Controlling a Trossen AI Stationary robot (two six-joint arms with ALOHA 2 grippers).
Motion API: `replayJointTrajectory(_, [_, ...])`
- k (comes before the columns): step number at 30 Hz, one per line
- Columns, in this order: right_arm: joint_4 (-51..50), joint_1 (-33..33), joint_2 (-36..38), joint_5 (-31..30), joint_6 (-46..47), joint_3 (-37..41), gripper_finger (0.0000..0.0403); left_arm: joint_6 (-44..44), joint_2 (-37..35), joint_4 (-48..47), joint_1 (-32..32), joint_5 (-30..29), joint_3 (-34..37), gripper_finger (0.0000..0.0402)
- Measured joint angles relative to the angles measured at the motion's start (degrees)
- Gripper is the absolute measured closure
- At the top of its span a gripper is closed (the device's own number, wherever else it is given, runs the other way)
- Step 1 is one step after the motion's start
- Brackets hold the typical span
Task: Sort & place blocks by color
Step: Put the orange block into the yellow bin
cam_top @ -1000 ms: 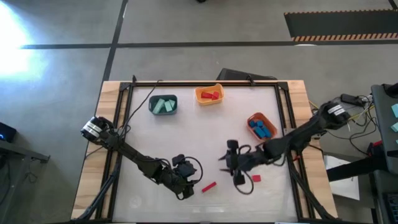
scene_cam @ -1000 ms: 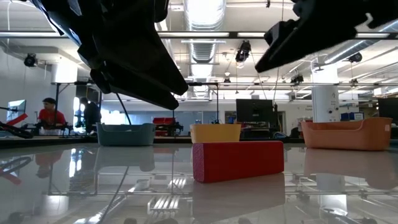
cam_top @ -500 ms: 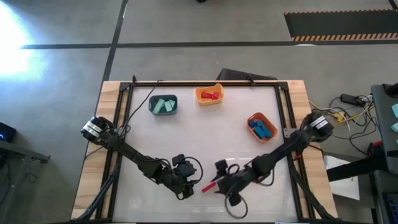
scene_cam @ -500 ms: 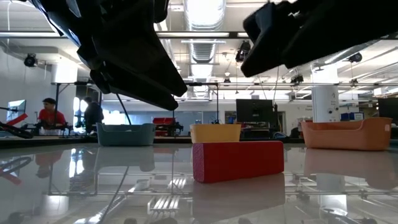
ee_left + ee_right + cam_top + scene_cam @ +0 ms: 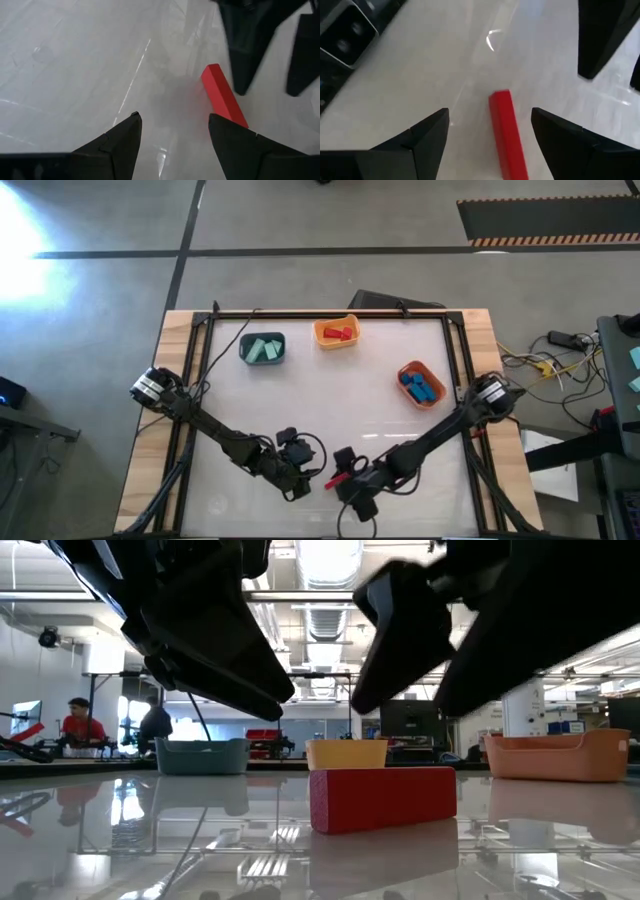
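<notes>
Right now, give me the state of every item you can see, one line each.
Red bar: flat on the table, loose, between both grippers.
Right gripper: jaws open, over the bar.
Left gripper: jaws open, empty, beside the bar.
Teal bin: holds mint blocks.
Yellow bin: holds red blocks.
Orange bin: holds blue blocks.

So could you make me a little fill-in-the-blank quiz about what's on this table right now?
1. The bar lying loose on the table between the two grippers is coloured ____.
2. The orange bin near the right arm holds ____ blocks.
3. The right gripper has its fingers ____ on either side of that bar.
4. The dark teal bin holds pale ____ blocks.

Missing words: red; blue; open; mint green
</notes>
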State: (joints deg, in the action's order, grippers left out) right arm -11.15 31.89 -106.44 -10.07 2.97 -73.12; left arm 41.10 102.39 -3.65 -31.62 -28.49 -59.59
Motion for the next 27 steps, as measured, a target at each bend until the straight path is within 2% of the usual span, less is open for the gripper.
replayJointTrajectory(12, [-0.1, -3.6, -3.4, 0.0, 4.6, 0.6, 0.0185, -4.4, -0.5, 0.1, 0.0, 0.3, 0.1, 0.0187])
replayJointTrajectory(18, [0.7, -4.7, -5.6, 4.7, 5.5, 0.5, 0.0258, -7.1, -2.2, -0.1, 0.0, 1.2, 0.1, 0.0187])
replayJointTrajectory(23, [1.1, -4.8, -5.3, 5.9, 3.1, 0.7, 0.0351, -12.6, -4.8, 0.3, 0.0, 1.2, 0.1, 0.0187])
replayJointTrajectory(27, [0.3, -4.9, -1.8, 1.2, -0.6, 2.4, 0.0359, -16.9, -6.3, 0.1, 0.0, 1.1, 0.1, 0.0187])
